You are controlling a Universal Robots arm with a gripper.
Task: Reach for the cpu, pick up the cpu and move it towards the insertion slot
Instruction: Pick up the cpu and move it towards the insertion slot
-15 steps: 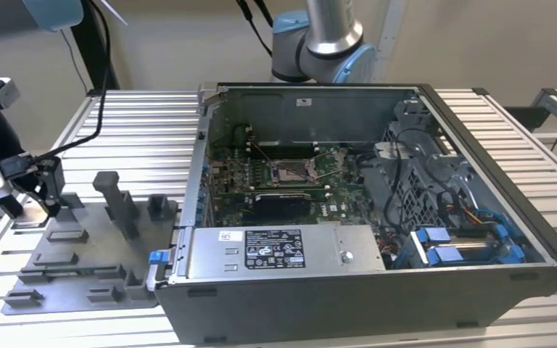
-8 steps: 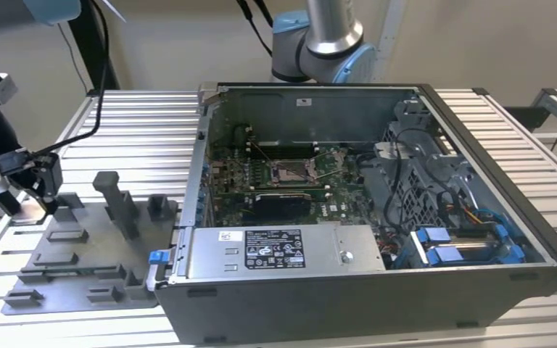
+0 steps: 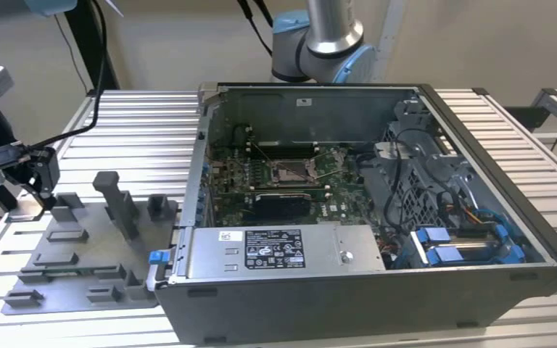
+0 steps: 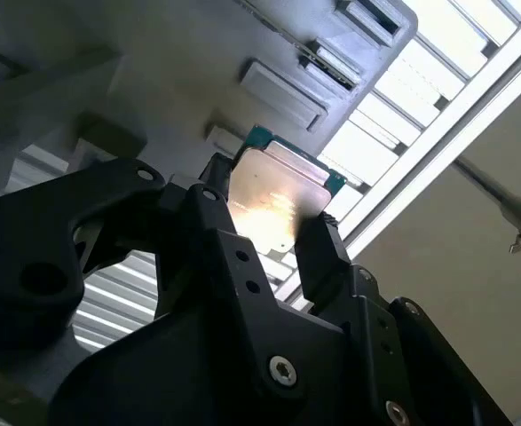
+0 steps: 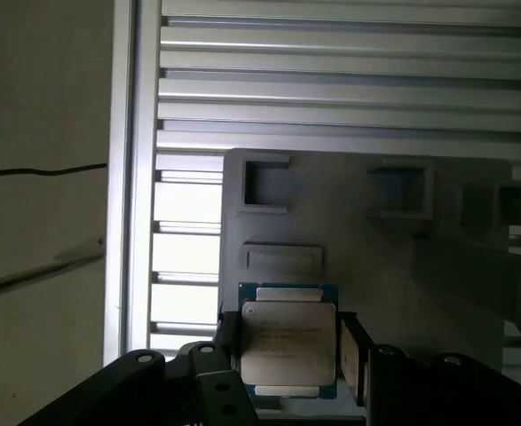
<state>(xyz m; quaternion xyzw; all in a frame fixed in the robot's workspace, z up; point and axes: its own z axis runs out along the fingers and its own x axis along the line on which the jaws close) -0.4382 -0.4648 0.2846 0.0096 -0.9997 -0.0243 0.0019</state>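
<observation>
Here, the cpu (image 5: 288,342) is pinched by opposite edges in the gripper (image 4: 267,217) over the grey tray (image 5: 367,266), seemingly kept flat for the slot (image 3: 289,172), well apart inside the case (image 3: 376,304).

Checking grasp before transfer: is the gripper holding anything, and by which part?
The gripper holds the cpu, pinched by two opposite edges, top face exposed.

I see a dark grey metal computer case (image 3: 356,308) lying open on the ribbed aluminium table (image 3: 133,119). A flat grey plastic fixture tray (image 3: 66,287) sits just beside it.
</observation>
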